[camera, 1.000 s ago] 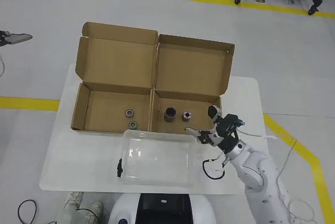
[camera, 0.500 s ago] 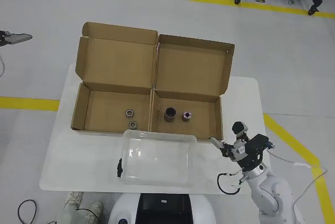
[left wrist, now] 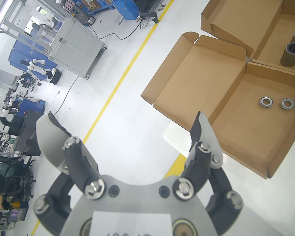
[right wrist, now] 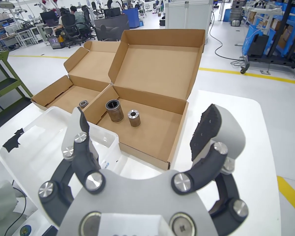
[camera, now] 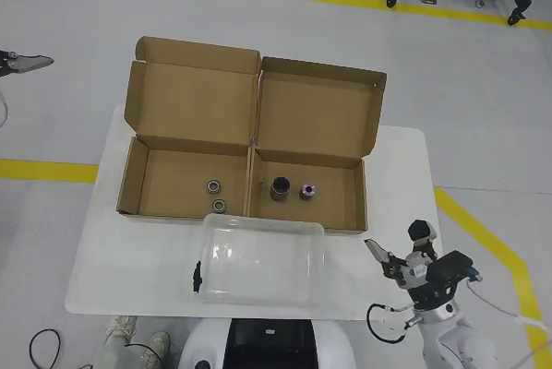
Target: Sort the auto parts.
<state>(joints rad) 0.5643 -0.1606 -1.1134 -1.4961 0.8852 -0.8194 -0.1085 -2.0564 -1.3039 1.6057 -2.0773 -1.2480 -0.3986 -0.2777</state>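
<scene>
Near the right edge of the table (camera: 401, 166), right pincer (camera: 396, 242) spread and empty, left pincer (left wrist: 123, 116) spread over open floor (left wrist: 162, 50)

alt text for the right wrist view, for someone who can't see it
The right gripper, jaws open and empty, hangs over a white table facing two open cardboard boxes. The nearer box holds a large dark cylinder and a smaller metal cylinder; the farther box holds a bearing ring, with a clear plastic bin beside them.
</scene>
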